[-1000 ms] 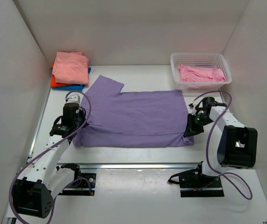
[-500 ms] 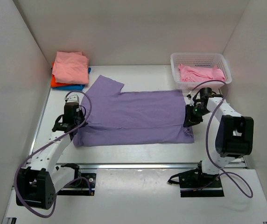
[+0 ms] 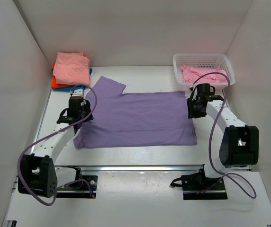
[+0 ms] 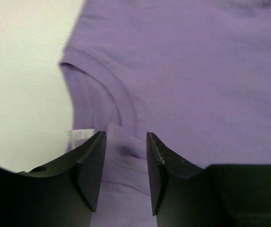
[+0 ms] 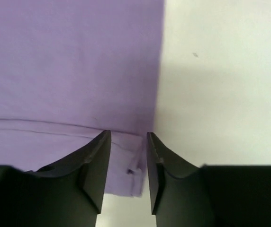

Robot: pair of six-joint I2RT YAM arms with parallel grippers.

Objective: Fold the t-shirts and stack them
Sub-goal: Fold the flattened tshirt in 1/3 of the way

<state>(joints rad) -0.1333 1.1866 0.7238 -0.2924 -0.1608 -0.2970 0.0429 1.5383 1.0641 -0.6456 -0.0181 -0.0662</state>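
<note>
A lavender-purple t-shirt (image 3: 138,118) lies flat in the middle of the table, folded lengthwise, with one sleeve (image 3: 108,86) pointing to the back left. My left gripper (image 3: 82,113) sits over its collar end. In the left wrist view that gripper (image 4: 126,142) is open, with a raised ridge of purple cloth (image 4: 123,144) lying loose between the fingers beside the collar band (image 4: 121,101). My right gripper (image 3: 193,111) is at the shirt's hem end. In the right wrist view it (image 5: 128,139) is open above the hem corner (image 5: 130,182), gripping nothing.
Folded t-shirts are stacked at the back left: salmon-pink (image 3: 72,67) on top, orange-red (image 3: 56,83) and blue (image 3: 75,88) beneath. A white mesh basket (image 3: 177,64) at the back right holds a brighter pink shirt (image 3: 204,74). White walls close in three sides.
Both grippers moved from the shirt's near corners toward the back and opened, letting go of the cloth. The shirt now lies still.
</note>
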